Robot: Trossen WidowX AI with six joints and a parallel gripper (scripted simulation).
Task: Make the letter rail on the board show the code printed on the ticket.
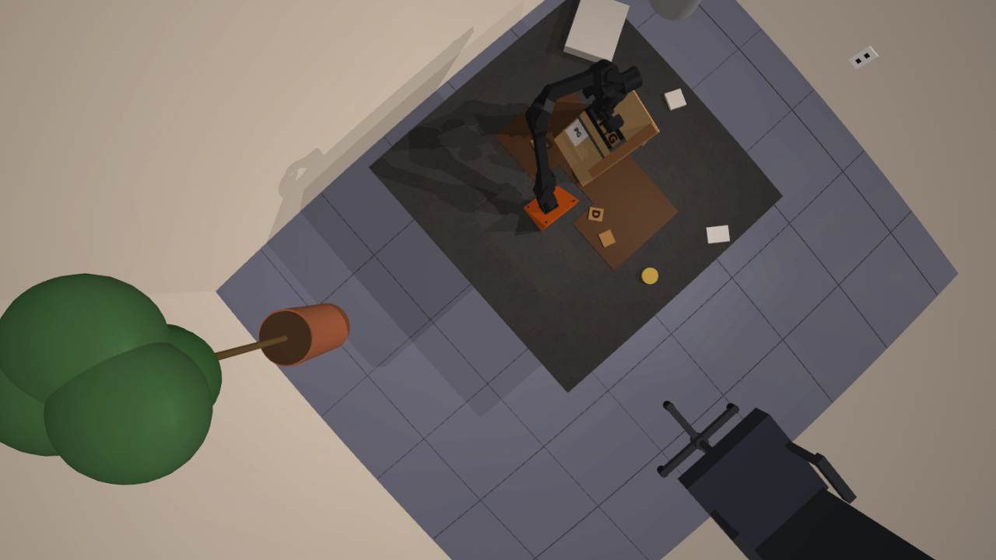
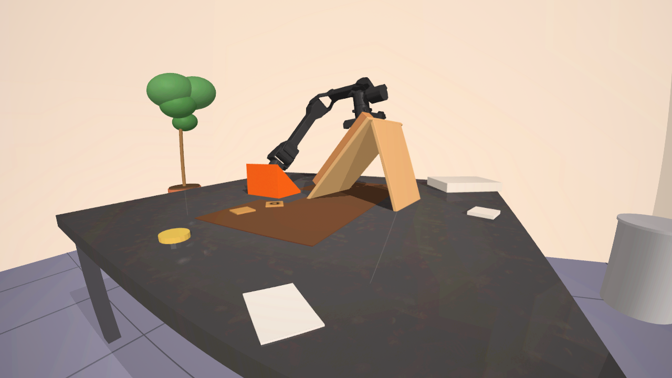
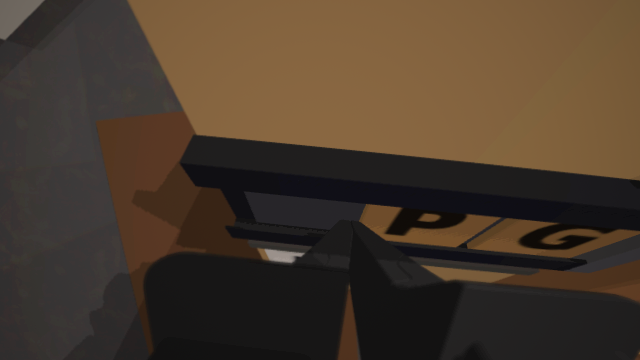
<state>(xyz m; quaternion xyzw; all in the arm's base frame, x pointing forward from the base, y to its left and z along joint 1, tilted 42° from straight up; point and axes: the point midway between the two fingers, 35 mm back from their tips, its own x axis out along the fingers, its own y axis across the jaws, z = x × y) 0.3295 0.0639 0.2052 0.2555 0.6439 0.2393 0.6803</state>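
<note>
Only at wrist: rail (image 3: 400, 172) reads P, G.

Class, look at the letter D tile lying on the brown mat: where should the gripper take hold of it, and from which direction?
Grip the D tile by two opposite side edges, coming straight down from above. It lies flat, face up on the brown mat, apart from the blank tile, so only its thin edges offer purchase.
</note>
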